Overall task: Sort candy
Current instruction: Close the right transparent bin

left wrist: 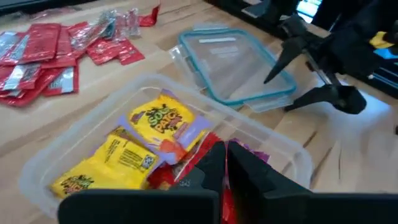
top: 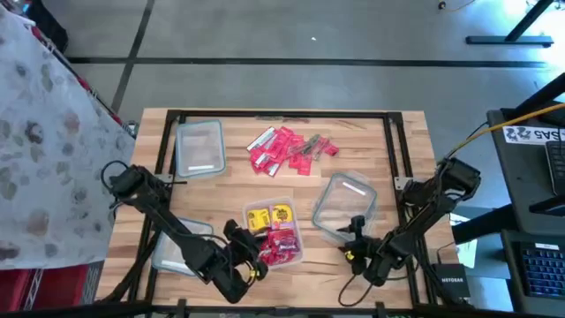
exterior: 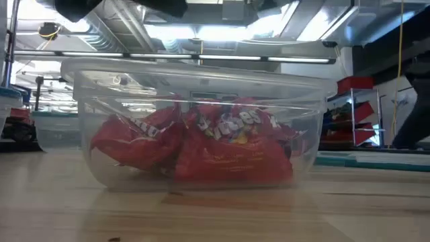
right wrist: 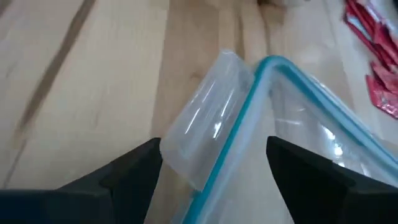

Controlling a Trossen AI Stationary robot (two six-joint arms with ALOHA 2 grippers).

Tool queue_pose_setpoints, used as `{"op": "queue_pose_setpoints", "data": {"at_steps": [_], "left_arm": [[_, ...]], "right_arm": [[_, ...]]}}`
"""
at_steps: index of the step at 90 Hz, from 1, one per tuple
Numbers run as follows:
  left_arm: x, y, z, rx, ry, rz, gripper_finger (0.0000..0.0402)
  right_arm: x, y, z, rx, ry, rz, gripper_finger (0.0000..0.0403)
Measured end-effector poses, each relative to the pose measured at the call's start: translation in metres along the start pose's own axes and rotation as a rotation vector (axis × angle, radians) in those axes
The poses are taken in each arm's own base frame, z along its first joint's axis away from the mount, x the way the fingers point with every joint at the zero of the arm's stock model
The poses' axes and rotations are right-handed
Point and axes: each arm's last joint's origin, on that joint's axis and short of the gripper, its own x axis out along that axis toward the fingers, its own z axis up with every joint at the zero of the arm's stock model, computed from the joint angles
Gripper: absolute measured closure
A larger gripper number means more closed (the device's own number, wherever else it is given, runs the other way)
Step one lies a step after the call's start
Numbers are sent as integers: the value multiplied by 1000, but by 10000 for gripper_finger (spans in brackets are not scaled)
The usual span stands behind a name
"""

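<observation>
From above, the candy splits into two lots on the wooden table [top: 371, 132]. A loose pile [top: 287, 148] of red and pink wrappers, with a few silvery-grey pieces at its right edge, lies near the table's far middle. The rest sits in a clear tub [top: 273, 232] near the front middle: yellow packets in its back half, red ones at the front. The left gripper [top: 256, 265] hangs at the tub's front left corner. The right gripper [top: 356, 231] sits at the near edge of a teal-rimmed clear lid [top: 345, 208] right of the tub. A clear container with a teal-rimmed lid [top: 200, 147] stands at far left, and another clear container [top: 181, 247] lies under the left arm.

The low view looks through the clear tub's wall [exterior: 94, 161] at crumpled red packets [exterior: 222, 144] heaped inside, one showing multicoloured lettering.

In the left wrist view, the left gripper's fingers [left wrist: 211, 165] are pressed nearly together over the tub's red candy; whether they grip a piece, I cannot tell. Yellow packets [left wrist: 134, 155] with bold printed labels fill the tub's other half, and the loose red wrappers [left wrist: 50, 53] lie flat beyond it. The right gripper [left wrist: 305, 78] is spread wide beside the teal-rimmed lid.

In the right wrist view, the right fingers [right wrist: 134, 171] stand wide apart on either side of the lid's clear corner tab [right wrist: 205, 127], holding nothing.
</observation>
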Motion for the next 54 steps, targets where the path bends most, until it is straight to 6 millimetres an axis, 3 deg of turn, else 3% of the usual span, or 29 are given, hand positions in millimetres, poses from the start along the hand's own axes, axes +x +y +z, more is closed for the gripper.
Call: {"op": "queue_pose_setpoints", "data": {"at_steps": [17,54], "left_arm": [[2,-1,2,2,-9,-2,402],[-2,6,-2,8,2,36,402]], "right_arm": [[0,0,-1,28,12,10,158],[1,-1,-3,123,31,5,331]]}}
